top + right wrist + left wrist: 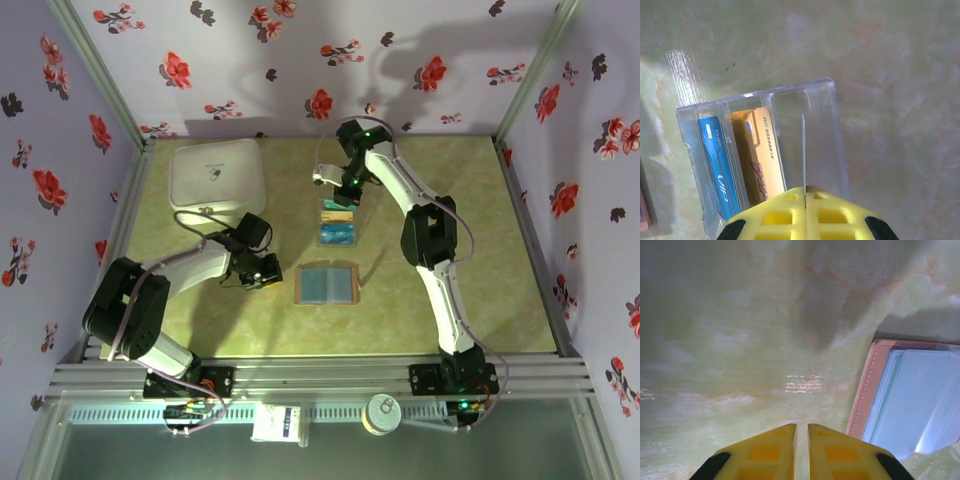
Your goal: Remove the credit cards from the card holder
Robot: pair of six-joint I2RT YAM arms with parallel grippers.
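- Yellow fingers (pixel 775 217) of the right hand (pixel 805 190) are pressed together on a thin card (pixel 803 150). It is seen edge-on and hangs over the free end compartment of the clear box (pixel 838 130).
- The box's other two compartments are taken: a blue card (pixel 715 160) and, next to it, a yellow card (pixel 760 155).
- The card holder (pixel 327 284) lies open and flat near the middle of the surface (pixel 476 314), just on the near side of the clear box. It is apart from the right hand, which is over the box's far end.
- Just beside the holder's left edge is the left hand (pixel 801 427), its fingers nearly together with a slit between them and nothing pinched.
- The task looks close to done. Both halves of the holder show pale, bare pockets, though a card tucked deep cannot be ruled out.
- What seems left is to lower the held card into the box and let go.
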